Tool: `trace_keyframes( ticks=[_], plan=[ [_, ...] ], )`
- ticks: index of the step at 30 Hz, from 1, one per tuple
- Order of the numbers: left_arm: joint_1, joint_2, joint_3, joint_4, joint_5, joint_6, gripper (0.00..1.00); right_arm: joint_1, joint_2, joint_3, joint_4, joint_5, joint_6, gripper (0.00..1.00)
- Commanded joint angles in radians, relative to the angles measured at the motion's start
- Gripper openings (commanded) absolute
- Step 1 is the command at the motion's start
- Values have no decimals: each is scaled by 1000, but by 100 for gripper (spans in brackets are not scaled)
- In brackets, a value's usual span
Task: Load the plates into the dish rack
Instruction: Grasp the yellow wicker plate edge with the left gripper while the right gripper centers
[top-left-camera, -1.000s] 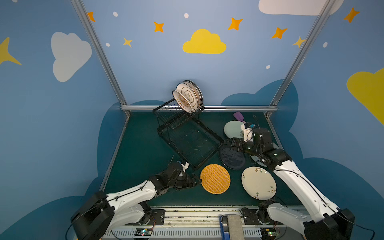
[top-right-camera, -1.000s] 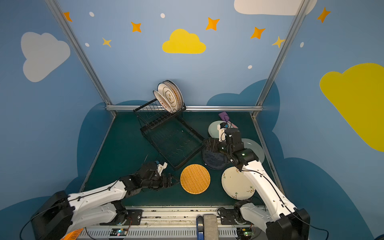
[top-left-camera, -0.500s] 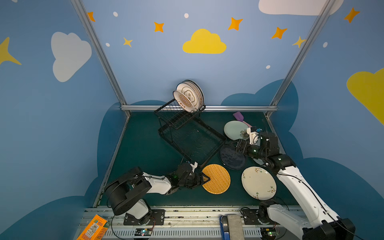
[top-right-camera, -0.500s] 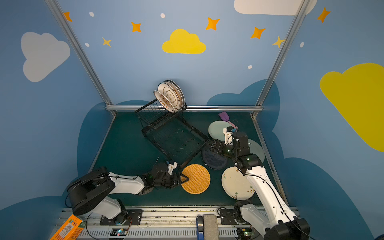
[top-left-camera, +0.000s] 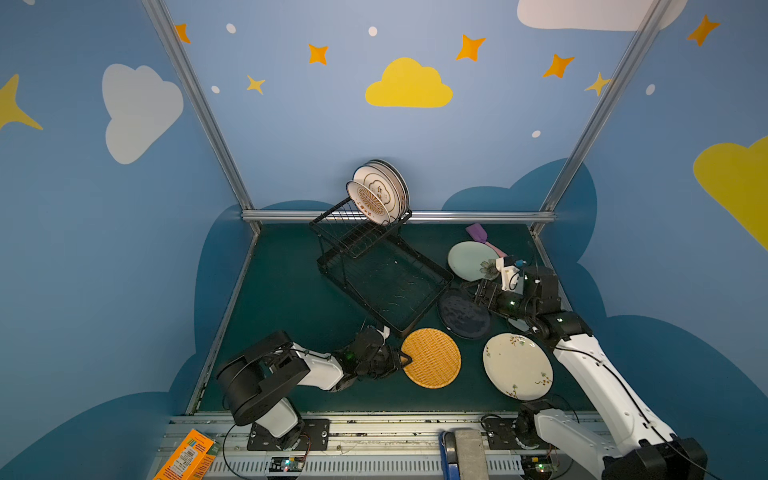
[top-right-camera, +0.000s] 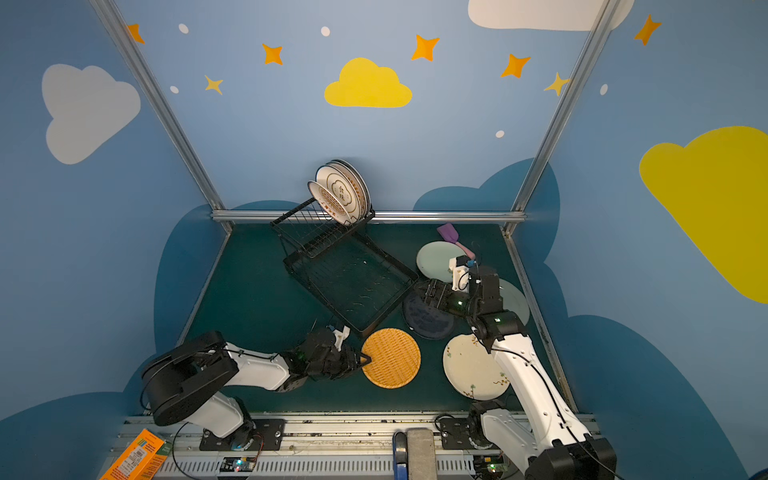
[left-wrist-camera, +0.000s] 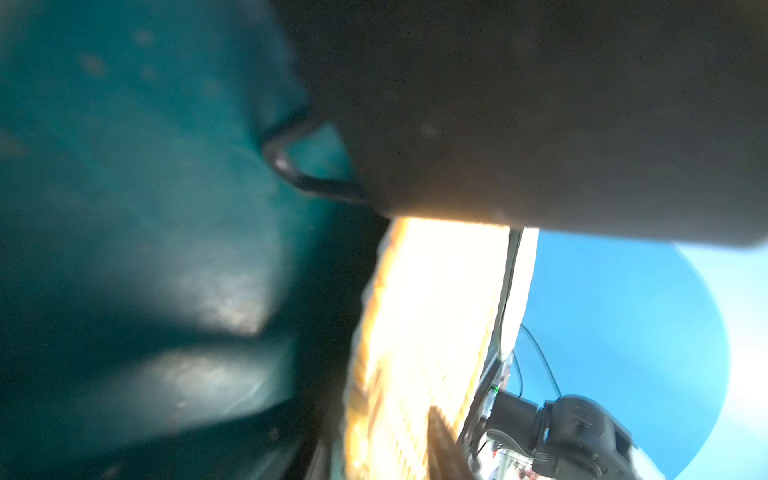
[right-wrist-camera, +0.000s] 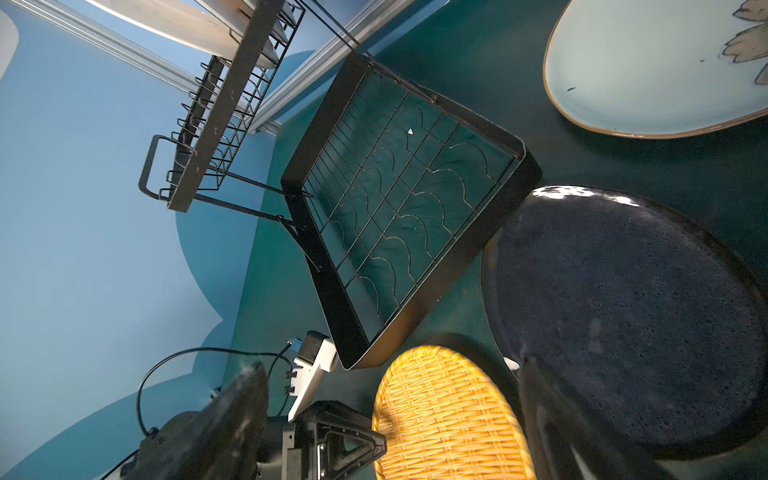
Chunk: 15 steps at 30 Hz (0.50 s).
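Observation:
The orange woven plate (top-left-camera: 432, 358) lies flat near the front, just below the dish rack (top-left-camera: 426, 305). My left gripper (top-left-camera: 404, 360) is low at this plate's left rim, closing on the rim; one fingertip (left-wrist-camera: 444, 446) rests on top of it. The left wrist view is blurred. My right gripper (top-left-camera: 473, 291) hangs open over the back edge of the dark navy plate (top-left-camera: 461, 318), holding nothing. Four plates (top-left-camera: 378, 193) stand upright in the rack's upper tier. A pale green plate (top-left-camera: 469, 259) and a cream floral plate (top-left-camera: 517, 365) lie on the mat.
A purple-and-pink spatula (top-left-camera: 480, 235) lies behind the pale green plate. Another pale plate (top-right-camera: 515, 301) is partly hidden under my right arm. The rack's lower tray corner sits close to the orange plate. An orange box (top-left-camera: 187, 457) lies off the mat at the front left.
My left gripper slid right to the orange plate's rim and narrowed its jaws on it. The right arm drew back a little to the right, still open.

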<state>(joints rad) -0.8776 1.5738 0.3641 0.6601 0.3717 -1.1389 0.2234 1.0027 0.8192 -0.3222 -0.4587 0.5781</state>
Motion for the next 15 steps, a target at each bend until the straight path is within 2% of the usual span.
trace_keyframes(
  ticks=[1, 10, 15],
  plan=[
    [-2, 23, -1, -6, -22, -8, 27, -4, -15, -3, 19, -21, 11, 92],
    [-10, 51, -5, 35, -6, -20, 8, -4, -15, -4, 20, -26, 12, 92],
    [-13, 10, -2, -6, 8, -6, 4, -6, -16, 1, 18, -24, 16, 92]
  ],
)
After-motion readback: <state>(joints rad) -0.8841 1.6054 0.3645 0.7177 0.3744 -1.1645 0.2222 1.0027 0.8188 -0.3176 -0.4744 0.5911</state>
